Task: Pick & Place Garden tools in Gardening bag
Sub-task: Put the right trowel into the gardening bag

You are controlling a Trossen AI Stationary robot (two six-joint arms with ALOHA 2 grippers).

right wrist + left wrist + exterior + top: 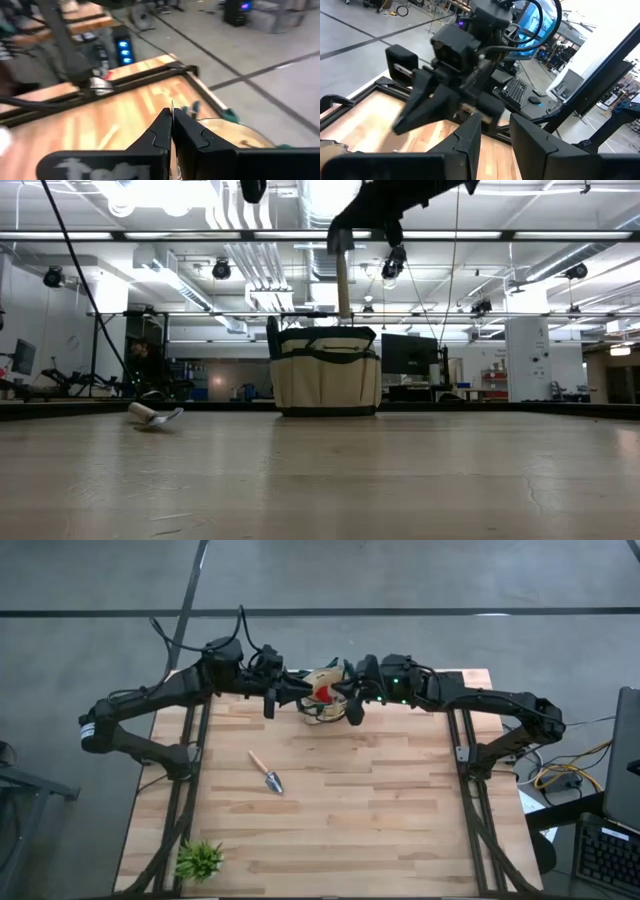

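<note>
The tan gardening bag (322,680) with dark green trim stands at the far middle of the table; it also shows in the low view (326,375). Something red (322,693) shows in it. My right gripper (340,235) is over the bag, shut on a trowel whose wooden handle (343,285) hangs straight down above the bag's opening. My left gripper (495,135) (280,695) is open and empty, just left of the bag. A second trowel (266,772) lies flat on the table, nearer the left side. The pruning shears are not in view. My right gripper pinches the trowel's thin metal end (172,106) between its two fingers, edge-on in the wrist view. The trowel hangs upright below the fingers, handle down, lifted clear above the bag. How far back it reaches cannot be told.
A small spiky green plant (198,858) stands at the near left corner. The wooden tabletop (380,810) between the bag and the near edge holds only the loose trowel. Both arms meet closely over the bag.
</note>
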